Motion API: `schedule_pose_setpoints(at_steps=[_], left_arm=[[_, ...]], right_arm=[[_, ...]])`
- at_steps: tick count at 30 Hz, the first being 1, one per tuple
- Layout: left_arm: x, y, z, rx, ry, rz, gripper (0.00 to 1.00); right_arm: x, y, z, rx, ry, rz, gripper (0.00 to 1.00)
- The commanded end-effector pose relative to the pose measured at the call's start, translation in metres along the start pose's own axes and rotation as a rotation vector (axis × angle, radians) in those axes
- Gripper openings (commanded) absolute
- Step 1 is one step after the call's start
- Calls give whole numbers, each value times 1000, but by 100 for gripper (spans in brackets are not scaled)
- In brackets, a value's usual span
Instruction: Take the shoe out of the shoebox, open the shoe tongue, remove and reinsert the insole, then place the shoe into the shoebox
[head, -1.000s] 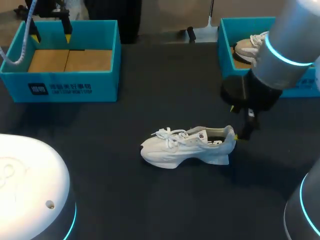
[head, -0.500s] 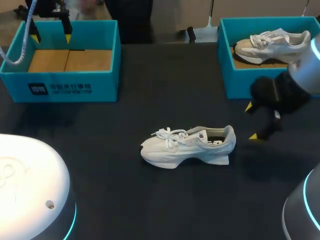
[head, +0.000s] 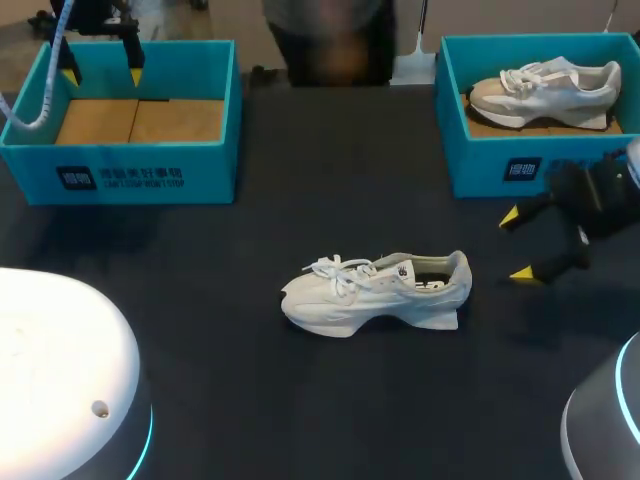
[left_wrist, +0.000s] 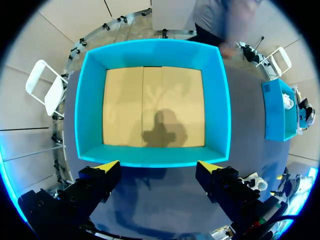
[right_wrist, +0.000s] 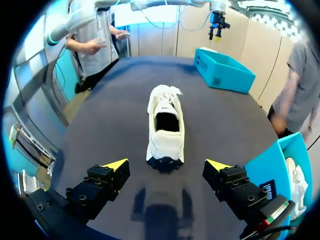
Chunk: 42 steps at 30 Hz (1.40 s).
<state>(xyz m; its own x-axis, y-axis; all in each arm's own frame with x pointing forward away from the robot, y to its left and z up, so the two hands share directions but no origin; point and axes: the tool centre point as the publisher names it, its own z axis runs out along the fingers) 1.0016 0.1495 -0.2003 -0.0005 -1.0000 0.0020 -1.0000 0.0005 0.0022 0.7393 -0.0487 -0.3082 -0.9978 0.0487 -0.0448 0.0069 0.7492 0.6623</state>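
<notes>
One white shoe (head: 375, 292) lay upright on the dark table (head: 300, 400), outside the boxes, its heel toward the right gripper (head: 516, 245), whose fingers stood wide apart and held nothing. The left gripper (head: 102, 72) hovered above the left shoebox (head: 120, 178), its fingers likewise spread wide and empty.

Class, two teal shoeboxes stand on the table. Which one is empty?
The left shoebox: only its bare cardboard floor shows. The right shoebox holds a shoe.
</notes>
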Motion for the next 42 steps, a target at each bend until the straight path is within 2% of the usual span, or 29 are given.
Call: schedule_pose_setpoints(at_steps=[1,7,24,31,42], left_arm=[[0,1,0,1,-1,0,100],[0,1,0,1,-1,0,100],[0,1,0,1,-1,0,100],[0,1,0,1,-1,0,100],[0,1,0,1,-1,0,100]], right_arm=[[-7,-13,8,-122,-1,13,100],[-8,-23,12,-175,-24,-9,100],[-8,-23,12,-175,-24,-9,100],[-5,-17,37,-189,-40,-30,100],[-5,-38,73,-196,-10,15,100]])
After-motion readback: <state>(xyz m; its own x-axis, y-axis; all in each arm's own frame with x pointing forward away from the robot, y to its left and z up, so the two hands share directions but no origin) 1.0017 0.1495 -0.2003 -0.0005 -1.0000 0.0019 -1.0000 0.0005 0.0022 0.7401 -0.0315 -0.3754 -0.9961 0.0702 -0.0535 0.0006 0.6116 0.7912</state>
